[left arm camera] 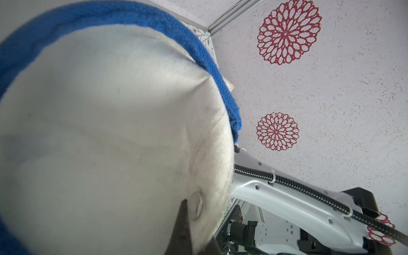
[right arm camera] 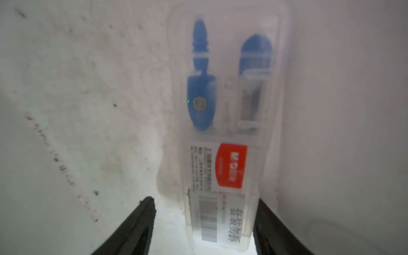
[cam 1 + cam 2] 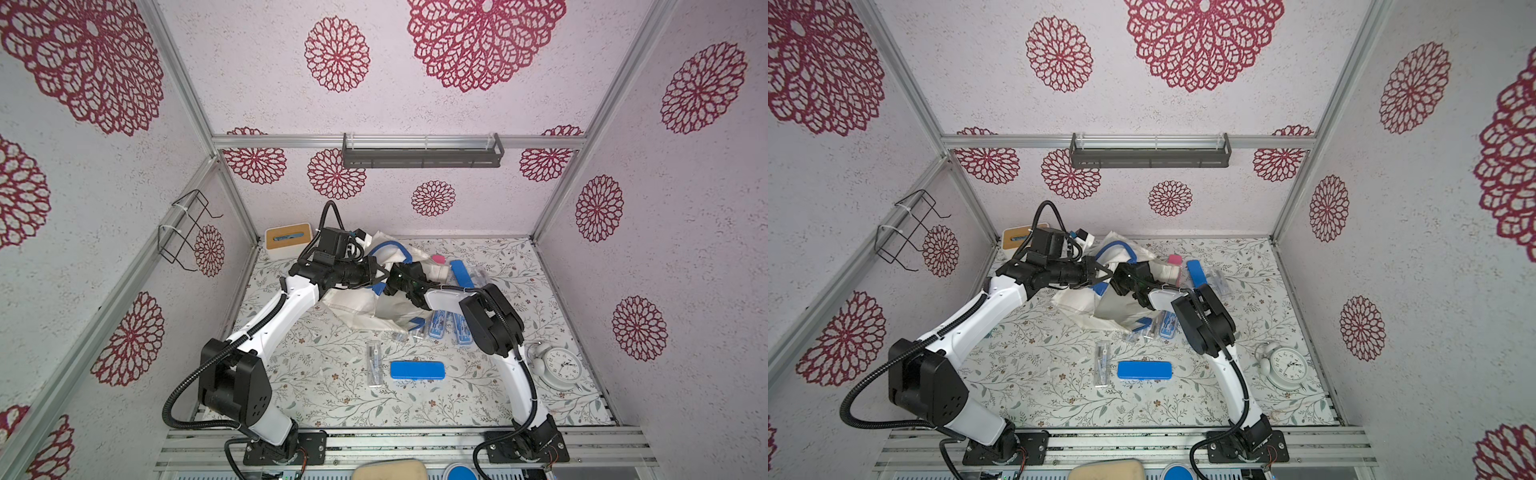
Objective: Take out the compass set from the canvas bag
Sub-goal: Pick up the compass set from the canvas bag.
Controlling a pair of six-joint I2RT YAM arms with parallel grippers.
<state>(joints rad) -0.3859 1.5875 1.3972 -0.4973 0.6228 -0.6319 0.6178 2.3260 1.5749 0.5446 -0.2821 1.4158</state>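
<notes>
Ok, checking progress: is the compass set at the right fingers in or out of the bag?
In: the right wrist view shows the compass set lying between bag walls, fingers open.

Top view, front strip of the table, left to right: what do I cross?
Left arm's black joint → clear plastic case → blue case → right arm's white link → white alarm clock.

A white alarm clock [image 3: 559, 368] rests toward the counter's [image 3: 316, 399] right front, a white box with a tan top [image 3: 288, 241] sits in its far left corner, a small pink block [image 3: 438, 259] lies near the back, a black wire rack [image 3: 187, 232] hangs on the left wall, a grey shelf [image 3: 422, 156] on the back wall.
</notes>
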